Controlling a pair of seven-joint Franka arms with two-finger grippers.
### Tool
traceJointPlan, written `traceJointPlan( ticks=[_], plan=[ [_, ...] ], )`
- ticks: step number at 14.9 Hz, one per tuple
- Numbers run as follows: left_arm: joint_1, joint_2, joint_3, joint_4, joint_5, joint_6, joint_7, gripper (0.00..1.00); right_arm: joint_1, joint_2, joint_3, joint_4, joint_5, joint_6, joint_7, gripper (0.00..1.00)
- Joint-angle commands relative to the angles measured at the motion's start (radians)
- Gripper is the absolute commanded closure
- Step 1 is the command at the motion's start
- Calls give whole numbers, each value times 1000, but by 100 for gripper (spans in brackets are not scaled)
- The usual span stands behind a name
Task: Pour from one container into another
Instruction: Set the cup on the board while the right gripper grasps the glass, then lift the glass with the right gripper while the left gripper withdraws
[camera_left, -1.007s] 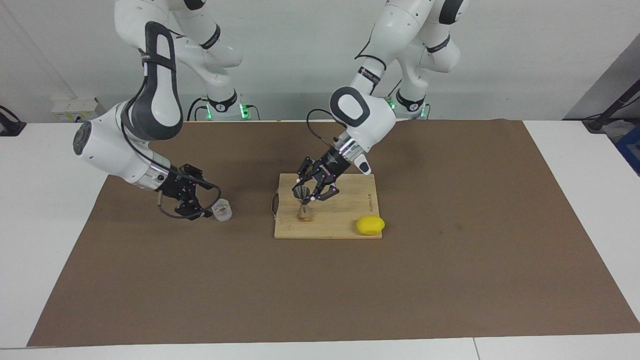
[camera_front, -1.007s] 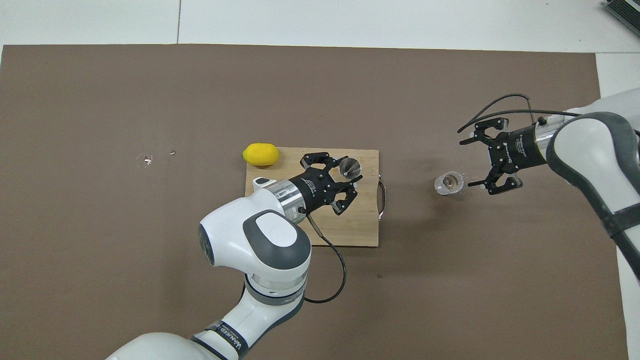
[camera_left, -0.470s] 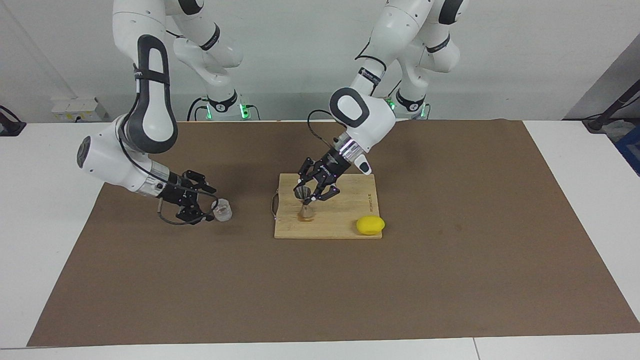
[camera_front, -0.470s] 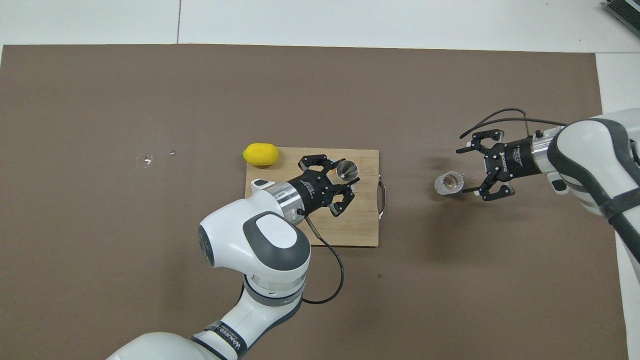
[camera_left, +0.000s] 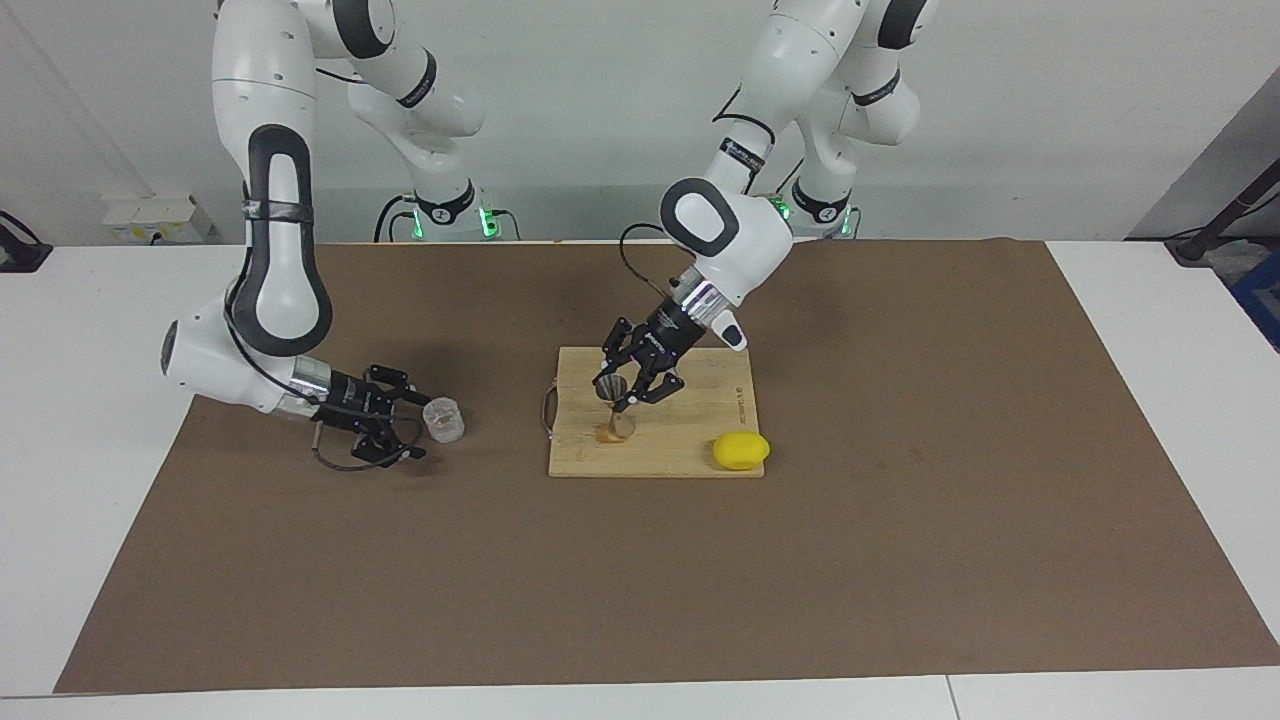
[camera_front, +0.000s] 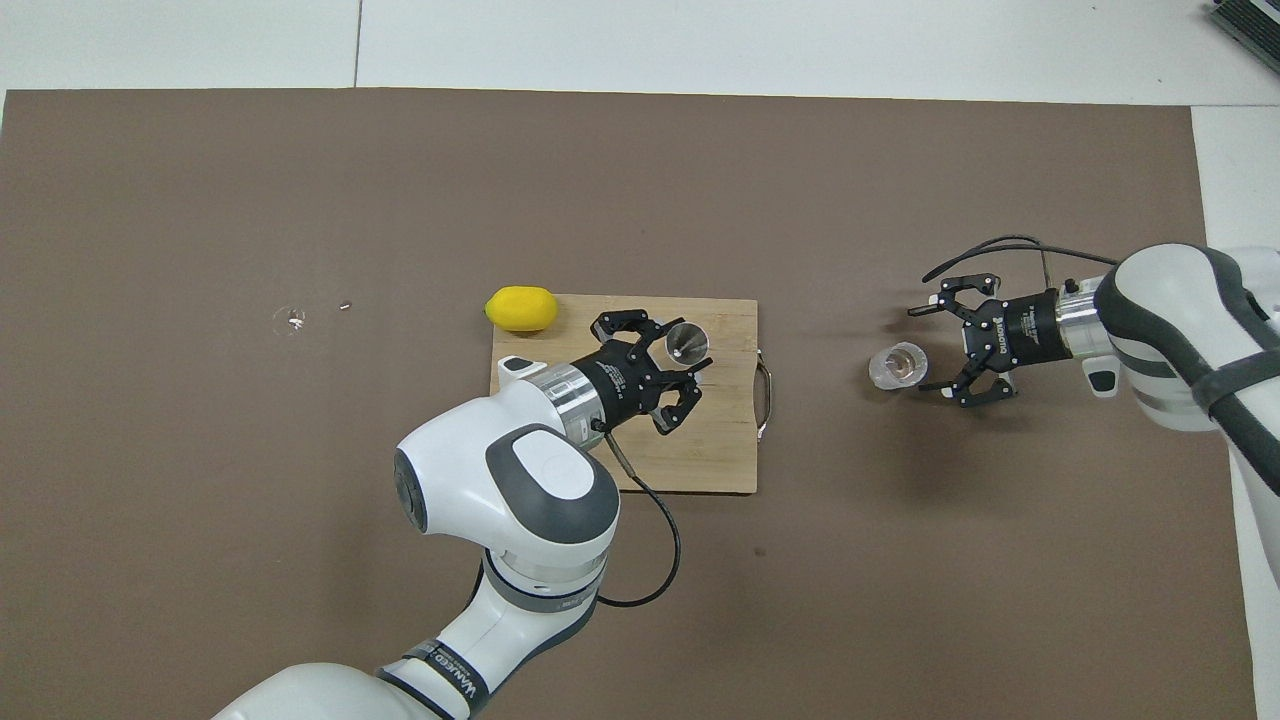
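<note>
The clear cup (camera_left: 443, 418) (camera_front: 897, 365) stands upright on the brown mat toward the right arm's end, with something brownish in it. My right gripper (camera_left: 414, 424) (camera_front: 918, 349) hangs low and open right beside the cup, its tips at the cup's edge and not gripping it. The silvery hourglass jigger (camera_left: 613, 403) (camera_front: 688, 342) is upright on the wooden cutting board (camera_left: 690, 440) (camera_front: 720, 460). My left gripper (camera_left: 627, 396) (camera_front: 684, 350) is half open around the jigger. The jigger's lower cone looks brownish.
A yellow lemon (camera_left: 741, 450) (camera_front: 521, 308) lies at the board's corner toward the left arm's end. The board has a handle (camera_front: 765, 385) on the side facing the cup. Small specks (camera_front: 292, 319) lie on the mat.
The right arm has dropped lower and its gripper has levelled beside the cup, which stayed put. The left gripper has shifted slightly with the jigger.
</note>
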Motion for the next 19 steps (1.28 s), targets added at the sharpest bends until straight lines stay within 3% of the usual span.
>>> traceJointPlan(
  ticks=[1,3,7,8,10,12,14,19],
  plan=[
    [6,-6,1,-6,15,15,-6,0,-6,-1,10,-54,83,15,-70,0],
    [6,-18,-1,0,44,15,-8,0,-2,-8,10,-84,94,26,-73,0],
    [35,-121,-2,-15,75,7,-46,0,0,-15,10,-107,129,28,-103,0],
    [38,-144,-2,-17,75,6,-57,0,-6,-15,12,-102,129,22,-112,8],
    [58,-181,-2,-26,78,0,-55,0,-6,-15,12,-98,131,18,-114,52],
    [98,-213,-2,-29,95,-16,-54,0,-6,-15,12,-95,135,11,-108,77],
    [139,-239,-1,-29,169,-25,-55,0,-5,-25,12,-87,135,11,-97,95],
    [264,-290,1,-38,452,-42,-57,0,52,-113,9,-73,126,55,-10,97]
  ],
)
